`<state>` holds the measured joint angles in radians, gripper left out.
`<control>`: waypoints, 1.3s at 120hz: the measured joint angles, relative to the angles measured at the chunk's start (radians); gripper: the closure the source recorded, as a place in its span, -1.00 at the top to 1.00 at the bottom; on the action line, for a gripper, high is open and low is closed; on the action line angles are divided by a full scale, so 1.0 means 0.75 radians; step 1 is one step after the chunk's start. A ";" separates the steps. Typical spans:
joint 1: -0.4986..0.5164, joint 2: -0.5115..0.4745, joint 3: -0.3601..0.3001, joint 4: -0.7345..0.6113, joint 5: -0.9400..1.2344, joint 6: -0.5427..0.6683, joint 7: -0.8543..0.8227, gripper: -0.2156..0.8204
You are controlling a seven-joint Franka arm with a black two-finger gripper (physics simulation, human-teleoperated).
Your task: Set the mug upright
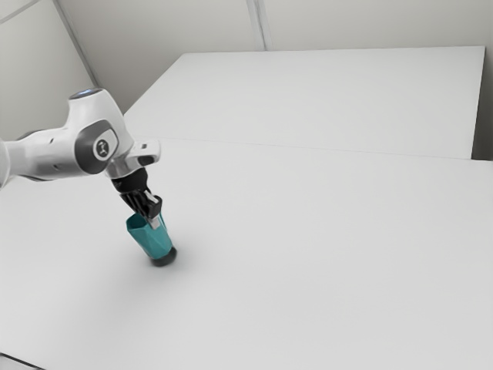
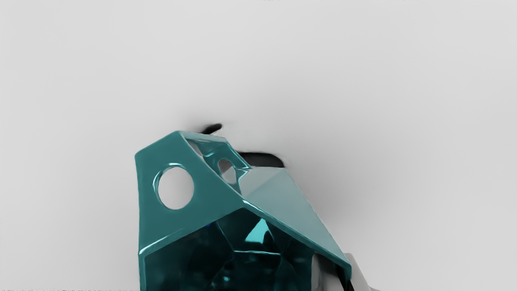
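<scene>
In the exterior view, my arm [image 1: 54, 157] came in from the exterior view's left and reached down to the teal mug [image 1: 151, 240], with my gripper [image 1: 155, 223] at its rim. The mug leaned, not yet upright, its mouth raised and tipped toward the exterior view's left, its dark foot low over the white table [image 1: 308, 231]; whether the foot touched the table, I could not tell. In the wrist view, I had the mug's wall pinched: one finger [image 2: 324, 277] lay inside the mouth and the other [image 2: 358, 277] outside, just across the rim. A round hole showed through the mug's teal side, beside the open mouth.
</scene>
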<state>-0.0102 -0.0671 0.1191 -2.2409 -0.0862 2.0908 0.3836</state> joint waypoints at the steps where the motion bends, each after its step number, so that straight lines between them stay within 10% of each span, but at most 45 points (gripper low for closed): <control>1: 0.000 0.002 0.000 0.001 0.002 0.000 -0.005 -0.93; 25: -0.002 0.067 -0.001 0.038 0.019 -0.006 -0.110 -0.93; 76: -0.005 0.167 -0.010 0.211 0.012 -0.077 -0.240 -0.03; 156: -0.015 0.100 0.041 0.697 0.093 -0.341 -0.188 0.54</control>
<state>-0.0217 0.0078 0.1499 -1.7184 -0.0162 1.8354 0.2425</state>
